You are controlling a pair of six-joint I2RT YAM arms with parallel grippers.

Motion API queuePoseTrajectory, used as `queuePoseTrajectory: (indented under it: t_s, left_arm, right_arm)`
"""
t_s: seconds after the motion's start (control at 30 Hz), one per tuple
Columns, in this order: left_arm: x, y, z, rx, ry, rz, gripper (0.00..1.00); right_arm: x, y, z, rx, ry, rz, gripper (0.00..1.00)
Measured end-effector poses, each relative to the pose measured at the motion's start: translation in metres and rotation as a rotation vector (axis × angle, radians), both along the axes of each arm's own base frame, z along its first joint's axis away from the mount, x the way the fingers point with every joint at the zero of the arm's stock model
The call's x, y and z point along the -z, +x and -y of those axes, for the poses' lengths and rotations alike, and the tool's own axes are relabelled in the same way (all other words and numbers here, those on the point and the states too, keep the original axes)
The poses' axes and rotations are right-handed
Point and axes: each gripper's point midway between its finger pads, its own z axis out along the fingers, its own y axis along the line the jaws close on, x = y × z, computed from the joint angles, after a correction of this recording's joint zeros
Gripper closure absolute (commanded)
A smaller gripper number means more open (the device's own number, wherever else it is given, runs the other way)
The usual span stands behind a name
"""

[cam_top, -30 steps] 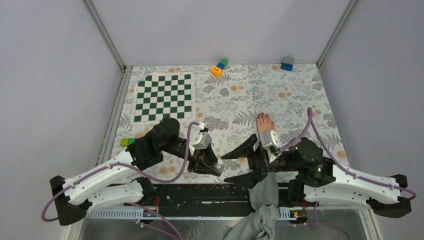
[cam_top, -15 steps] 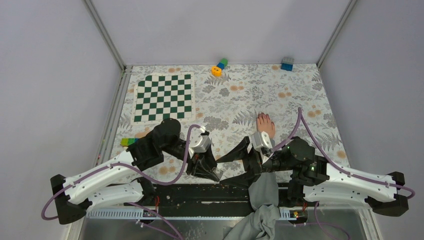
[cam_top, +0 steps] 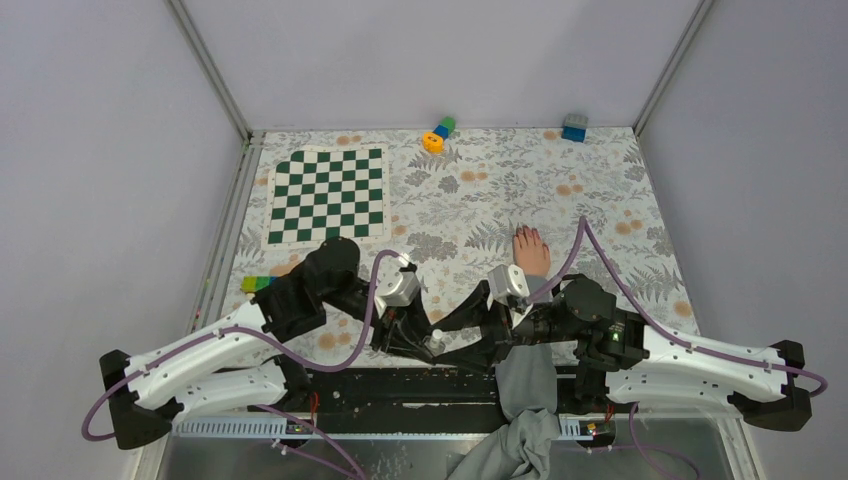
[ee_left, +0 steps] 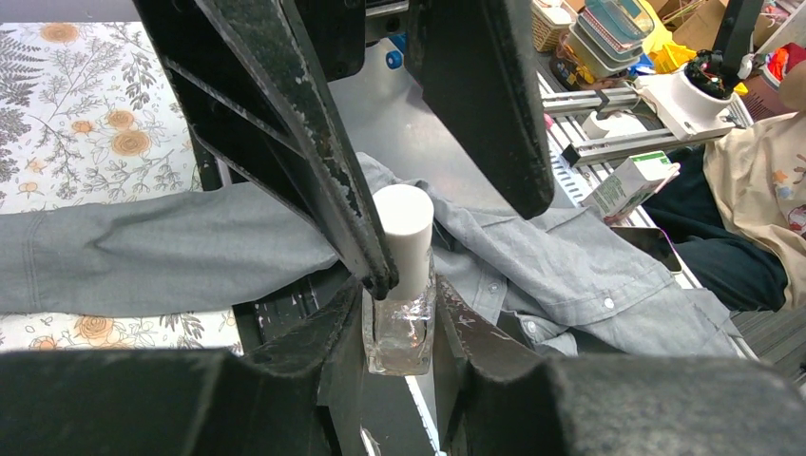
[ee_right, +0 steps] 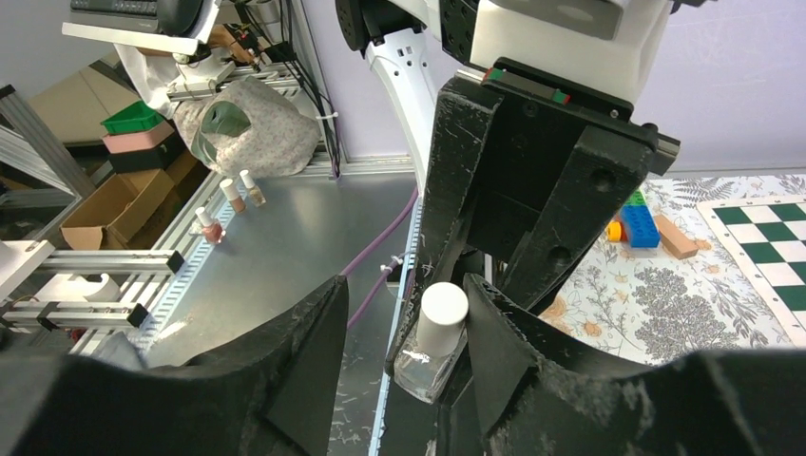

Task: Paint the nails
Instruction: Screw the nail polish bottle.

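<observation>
A clear glass nail polish bottle (ee_left: 401,328) with a white cap (ee_left: 404,237) stands upright in my left gripper (ee_left: 399,313), which is shut on its glass body near the table's front edge (cam_top: 432,343). My right gripper (cam_top: 462,332) is open, and its jaws straddle the cap (ee_right: 443,318). One of its fingers (ee_left: 375,271) touches the cap's side and the other stands apart. A bare hand (cam_top: 530,252) lies flat on the floral table, and its grey sleeve (cam_top: 527,375) runs back under my right arm. The nails are too small to make out.
A green-and-white checkerboard mat (cam_top: 328,195) lies at back left. Toy blocks sit at the far edge (cam_top: 438,133) (cam_top: 574,127) and by my left arm (cam_top: 255,283). Spare polish bottles (ee_right: 233,195) stand on the metal bench beyond the table's front edge.
My right arm has edged left, and its open jaws now straddle the bottle's cap. My left gripper has held the bottle almost still.
</observation>
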Motion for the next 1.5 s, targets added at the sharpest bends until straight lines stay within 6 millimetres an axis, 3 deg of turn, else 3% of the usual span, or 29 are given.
queuePoseTrajectory:
  t_s: [0.23,0.43,0.7,0.9,1.2,1.5]
  left_arm:
    - [-0.003,-0.001,-0.002,0.001,-0.012,0.007,1.0]
    - [-0.003,-0.004,-0.003,0.003,-0.007,0.007,1.0]
    - [-0.002,0.013,-0.004,-0.139,0.003,0.048,1.0]
    - [0.004,0.049,-0.005,-0.38,0.043,0.085,1.0]
    - [0.03,0.104,-0.02,-0.72,0.172,0.113,1.0]
    - [0.047,0.142,-0.041,-0.956,0.265,0.155,1.0]
  right_arm:
    - [0.002,0.003,-0.002,0.015,-0.009,-0.016,0.66]
    - [0.005,0.006,-0.005,0.028,-0.02,-0.032,1.0]
    - [0.006,0.021,-0.008,0.109,-0.025,-0.07,1.0]
    - [0.014,0.055,-0.011,0.298,-0.055,-0.149,1.0]
    - [0.04,0.11,-0.023,0.601,-0.158,-0.296,1.0]
    - [0.058,0.148,-0.039,0.841,-0.208,-0.47,1.0]
